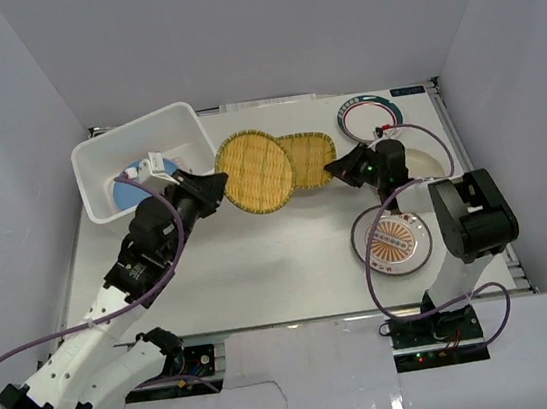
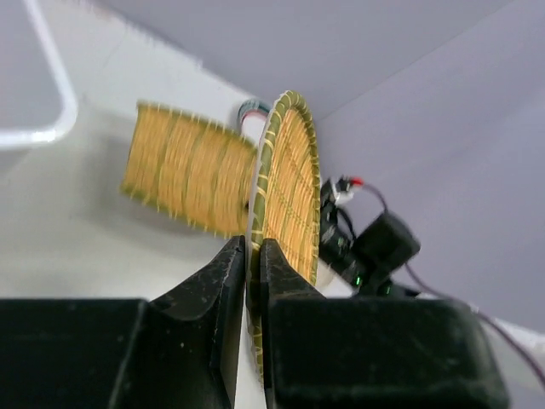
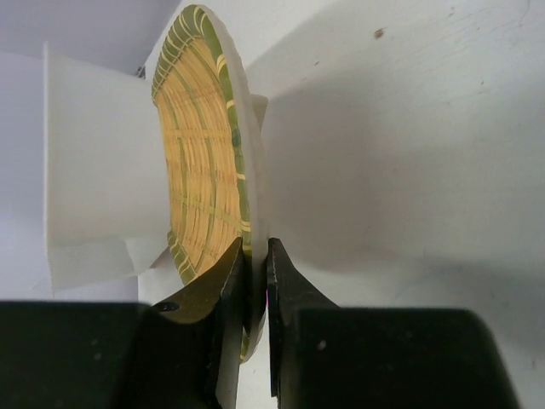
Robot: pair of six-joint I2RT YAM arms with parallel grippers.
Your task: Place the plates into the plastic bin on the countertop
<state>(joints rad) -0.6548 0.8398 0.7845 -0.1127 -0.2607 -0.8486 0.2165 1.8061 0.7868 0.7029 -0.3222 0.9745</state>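
At the far left of the counter (image 1: pixel 262 267) stands the white rectangular plastic bin (image 1: pixel 111 157), with a light blue plate (image 1: pixel 131 191) lying inside it. Just right of the bin, the left end effector (image 1: pixel 220 184) is clenched on the rim of the round yellow woven bamboo plate (image 1: pixel 254 172). The left wrist view shows both fingers pinching that rim. The left arm stretches diagonally from its base toward the bin's near right corner, with its wrist turned toward the plate.

The round plate overlaps the rounded-square yellow woven bamboo plate (image 1: pixel 310 157), and the right end effector (image 1: pixel 332 170) grasps that plate's right edge — the right wrist view shows the fingers closed on the rim. The right arm is folded, elbow back near its base and forearm pointing left.

Further right, the white green-rimmed plate (image 1: pixel 368 116), the cream plate (image 1: pixel 424 159) and the orange radial-patterned plate (image 1: pixel 394 242) rest on the counter.

The step in hand looks like carrying both bamboo plates to the bin. The round one is closer, so it probably goes first — lifted clear of its neighbour, swung left over the rolled rim, lowered and released.
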